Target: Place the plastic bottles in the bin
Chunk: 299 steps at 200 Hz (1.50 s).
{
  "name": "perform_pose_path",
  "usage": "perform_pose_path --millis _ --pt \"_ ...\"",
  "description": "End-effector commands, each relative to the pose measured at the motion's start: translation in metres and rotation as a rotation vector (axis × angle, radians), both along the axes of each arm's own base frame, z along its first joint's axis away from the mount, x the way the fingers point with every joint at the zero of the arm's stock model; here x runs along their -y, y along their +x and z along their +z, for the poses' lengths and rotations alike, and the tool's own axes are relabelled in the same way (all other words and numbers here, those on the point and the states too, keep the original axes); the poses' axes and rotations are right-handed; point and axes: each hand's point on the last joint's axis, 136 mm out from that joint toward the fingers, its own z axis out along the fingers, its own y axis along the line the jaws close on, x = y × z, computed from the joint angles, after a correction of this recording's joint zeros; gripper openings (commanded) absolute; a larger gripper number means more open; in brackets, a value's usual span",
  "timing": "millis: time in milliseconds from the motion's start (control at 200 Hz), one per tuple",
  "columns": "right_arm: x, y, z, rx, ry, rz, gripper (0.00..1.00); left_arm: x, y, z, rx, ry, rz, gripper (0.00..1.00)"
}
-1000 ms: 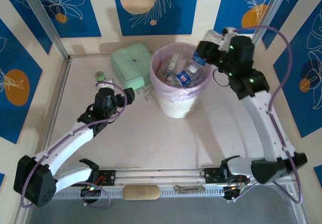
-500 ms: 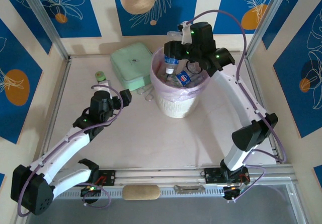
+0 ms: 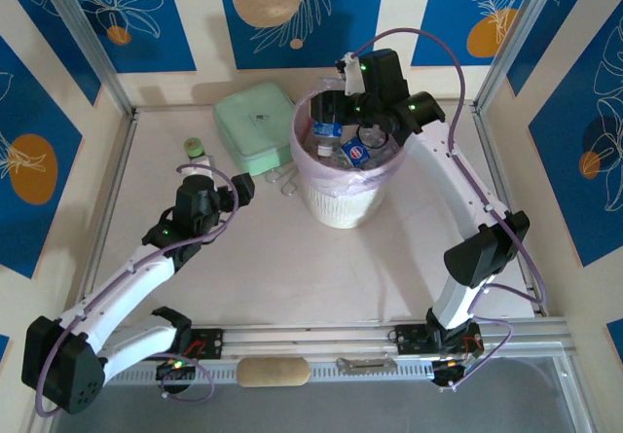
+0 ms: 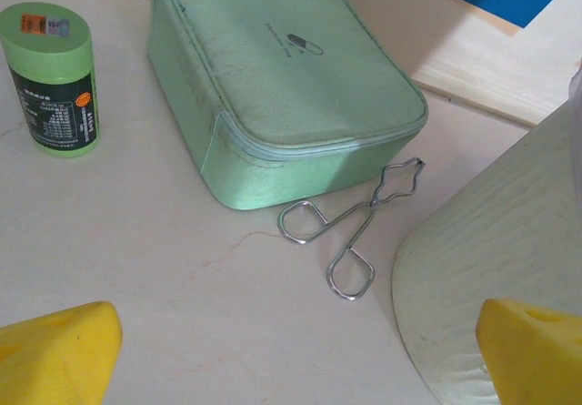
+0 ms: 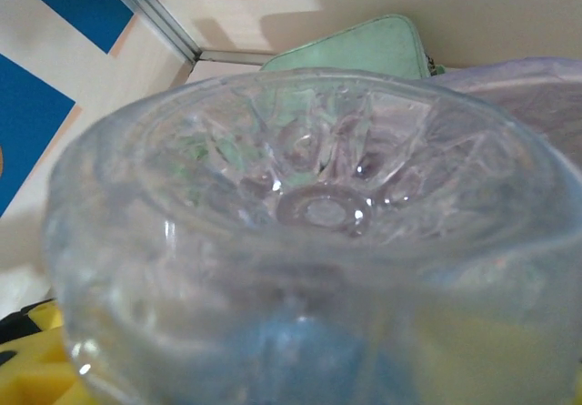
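Observation:
My right gripper (image 3: 331, 112) hangs over the far rim of the bin (image 3: 341, 204), a round white woven wastebasket with a pink liner. A clear plastic bottle (image 3: 326, 129) sits at its jaws above the bin's mouth. In the right wrist view that bottle's ribbed base (image 5: 318, 214) covers the jaws, with one yellow fingertip (image 5: 23, 369) at the lower left. Whether the jaws still press on it is hidden. Several other plastic bottles (image 3: 358, 149) lie inside the bin. My left gripper (image 3: 243, 182) stands open and empty just left of the bin (image 4: 491, 241), well above the table.
A mint-green square box (image 3: 253, 122) (image 4: 273, 68) lies left of the bin. A short dark jar with a green lid (image 3: 194, 147) (image 4: 50, 77) stands further left. Metal tongs (image 4: 350, 227) lie on the table between the box and the bin.
The right arm swung left from the bin's right side to above its far rim, carrying the bottle with it. The left arm has hardly moved.

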Motion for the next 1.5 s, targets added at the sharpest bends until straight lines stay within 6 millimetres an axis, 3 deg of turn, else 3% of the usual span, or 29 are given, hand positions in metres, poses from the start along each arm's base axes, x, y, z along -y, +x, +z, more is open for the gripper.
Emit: perform_pose_path --millis 0,235,455,580,820,980,1090,1296,1491 --pt "-0.007 -0.005 0.002 -0.011 0.009 0.033 0.73 -0.003 0.0 -0.003 -0.011 -0.009 0.008 1.0" --pt "0.007 -0.007 0.036 0.053 0.023 0.004 0.85 -0.009 -0.002 -0.002 -0.008 0.01 0.025 1.0" --pt "0.05 -0.012 0.051 0.134 0.03 -0.123 0.87 -0.022 -0.001 0.002 0.006 0.073 0.059 1.0" --pt "0.101 -0.019 0.045 0.159 0.022 -0.274 0.88 -0.037 0.003 0.006 0.024 0.163 0.103 1.0" --pt "0.229 -0.057 0.028 0.16 0.128 -0.64 0.89 -0.057 0.016 0.01 0.039 0.23 0.162 1.0" --pt "0.298 -0.09 -0.002 0.164 0.126 -0.881 0.92 -0.067 0.028 0.009 0.036 0.269 0.196 1.0" --pt "0.325 -0.1 -0.039 0.141 0.118 -0.971 0.92 -0.075 0.037 0.005 0.031 0.318 0.211 1.0" --pt "0.318 -0.094 -0.12 0.033 0.037 -0.893 0.92 -0.094 0.049 -0.014 -0.009 0.386 0.242 1.0" --pt "0.303 -0.077 -0.173 0.037 -0.064 -0.828 0.93 -0.105 0.05 -0.052 -0.076 0.418 0.255 1.0"
